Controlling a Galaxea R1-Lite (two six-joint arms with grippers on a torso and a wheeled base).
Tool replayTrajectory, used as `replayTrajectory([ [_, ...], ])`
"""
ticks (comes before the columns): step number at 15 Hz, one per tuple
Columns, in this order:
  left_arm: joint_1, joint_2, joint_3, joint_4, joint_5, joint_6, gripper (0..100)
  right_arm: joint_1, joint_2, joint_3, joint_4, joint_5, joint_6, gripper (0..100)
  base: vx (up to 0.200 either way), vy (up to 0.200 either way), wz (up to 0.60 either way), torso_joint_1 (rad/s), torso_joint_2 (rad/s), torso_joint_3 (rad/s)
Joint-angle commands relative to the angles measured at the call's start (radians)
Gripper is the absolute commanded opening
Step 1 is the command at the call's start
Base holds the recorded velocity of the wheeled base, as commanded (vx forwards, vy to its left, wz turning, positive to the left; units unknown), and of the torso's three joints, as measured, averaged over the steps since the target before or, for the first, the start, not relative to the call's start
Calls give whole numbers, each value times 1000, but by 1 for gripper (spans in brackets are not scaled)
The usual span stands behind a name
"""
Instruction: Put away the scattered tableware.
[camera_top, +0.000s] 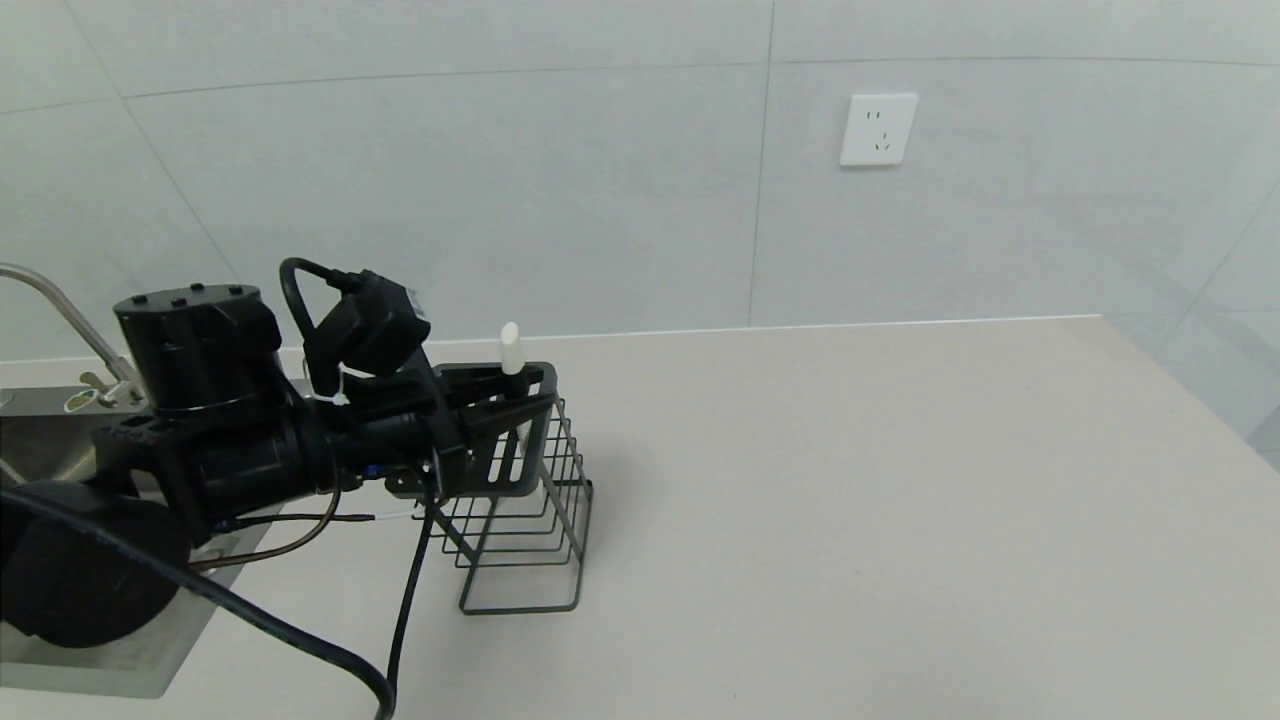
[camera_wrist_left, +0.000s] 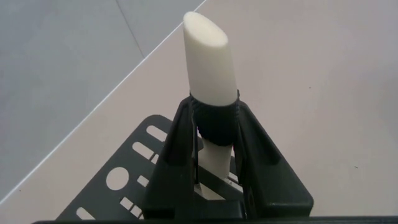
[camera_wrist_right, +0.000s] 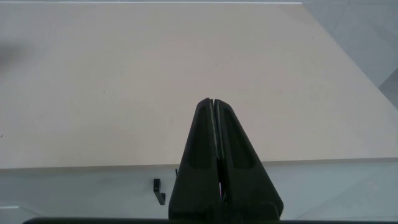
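**Left wrist view.** The left gripper (camera_wrist_left: 214, 121) is opening around a white handle (camera_wrist_left: 208, 56) with a blunt, slanted end; its fingers (camera_wrist_left: 180, 149) flank the handle on both sides. Taking the gripper's reach as twelve o'clock, the handle projects past the fingertips at twelve. A black perforated plate (camera_wrist_left: 124, 180) lies beneath the fingers, spreading toward eight o'clock. The beige countertop (camera_wrist_left: 311, 74) runs from twelve to three o'clock. A grey tiled wall (camera_wrist_left: 56, 62) stands at ten to eleven.

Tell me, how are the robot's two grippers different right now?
The left gripper is opening around a white handle, which stands upright; the right gripper is shut tight on nothing. The left gripper is over the black wire rack; the right gripper is over bare counter. Both are black.
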Motion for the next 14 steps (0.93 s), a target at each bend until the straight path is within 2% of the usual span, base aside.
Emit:
replayTrajectory([
  [1,0,3,5,1,0,-2,100,0,1,0,0,0,-1,0,0,0,0,0,0,0],
  [7,0,-25,11,-7,0,0,100,0,1,0,-1,0,-1,0,0,0,0,0,0,0],
  [9,0,-89,47,-16,1,0,100,0,1,0,0,0,-1,0,0,0,0,0,0,0],
  [13,6,-374,254,-38,1,0,100,0,1,0,-1,0,-1,0,0,0,0,0,0,0],
  [14,8,-529,364,-35,13,-3,100,0,1,0,-1,0,-1,0,0,0,0,0,0,0],
])
